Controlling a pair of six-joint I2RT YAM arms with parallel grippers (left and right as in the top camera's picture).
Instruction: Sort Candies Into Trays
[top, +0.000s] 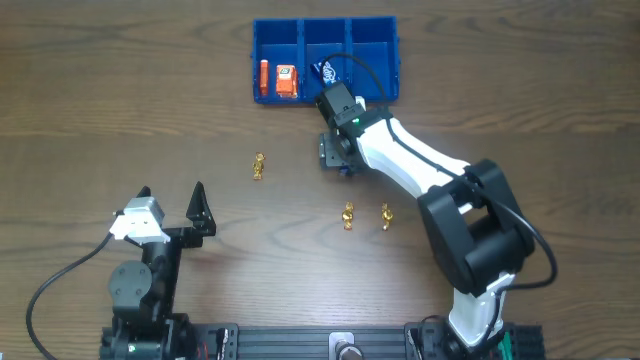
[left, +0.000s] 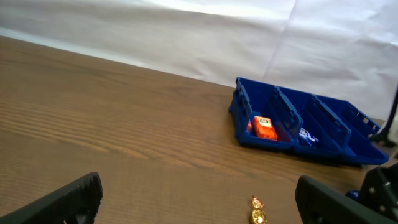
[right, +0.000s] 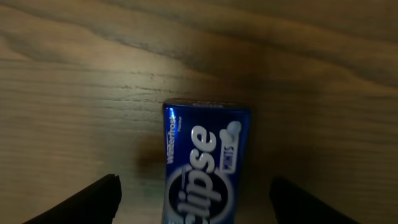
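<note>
Gum pack (right: 205, 158), blue, lies flat on the wooden table (top: 120, 100) near the blue tray (top: 375, 50), between the spread fingers of the right gripper (right: 194, 183), with a gap showing on each side. The left gripper (top: 172, 205) stands open near its base. The tray holds orange candies (top: 286, 82) in its left compartment and a blue packet (top: 325, 71) in the middle one; three gold candies (top: 259, 165) lie loose on the table.
</note>
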